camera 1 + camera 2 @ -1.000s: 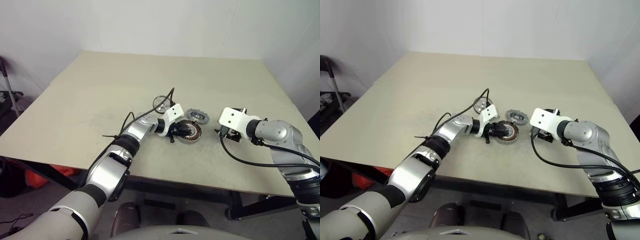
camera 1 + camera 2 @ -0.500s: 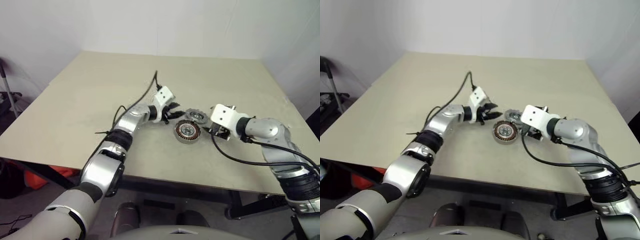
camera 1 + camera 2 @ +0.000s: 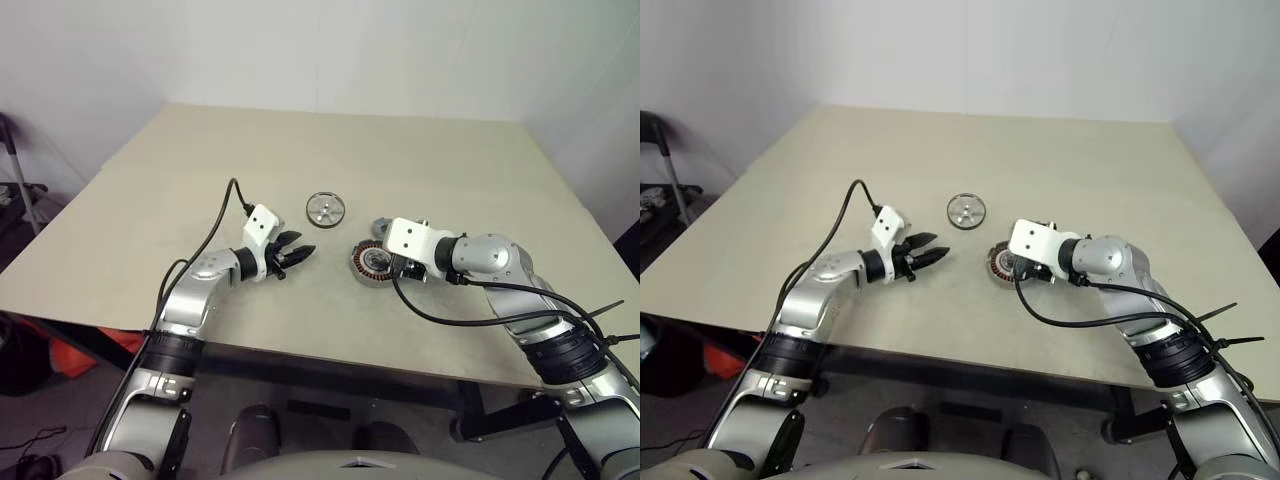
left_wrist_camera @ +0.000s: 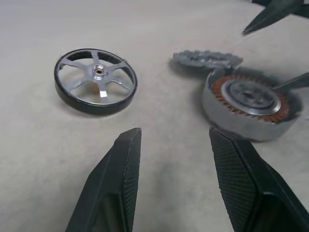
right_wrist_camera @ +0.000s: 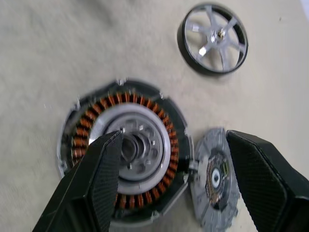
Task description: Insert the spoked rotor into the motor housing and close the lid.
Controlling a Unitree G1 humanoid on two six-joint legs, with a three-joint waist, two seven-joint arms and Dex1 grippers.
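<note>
1. Beige and bare apart from the parts, the table (image 3: 420,160) stands against a plain white wall.
2. The spoked rotor (image 3: 326,208) lies flat on the table by itself, well clear of both grippers, its dark rim and silver spokes facing up.
3. The motor housing (image 3: 372,263) sits nearer the table's front edge than the rotor and to the rotor's right, open side up, with its copper windings ringing a silver centre.
4. The lid (image 5: 216,178) lies flat just beside the housing, on the housing's far side; the right wrist view shows the two rims touching or nearly so.
5. The left gripper (image 3: 297,254) hangs low over the table to the left of the housing, pointing toward it, its fingers (image 4: 120,169) spread with nothing between them.
6. The right gripper (image 5: 169,179) is directly over the housing and lid, its fingers (image 5: 94,179) spread wide: one finger overlaps the housing's silver centre, the other lies past the lid's outer edge.
7. Whether either right fingertip touches metal cannot be told.
</note>
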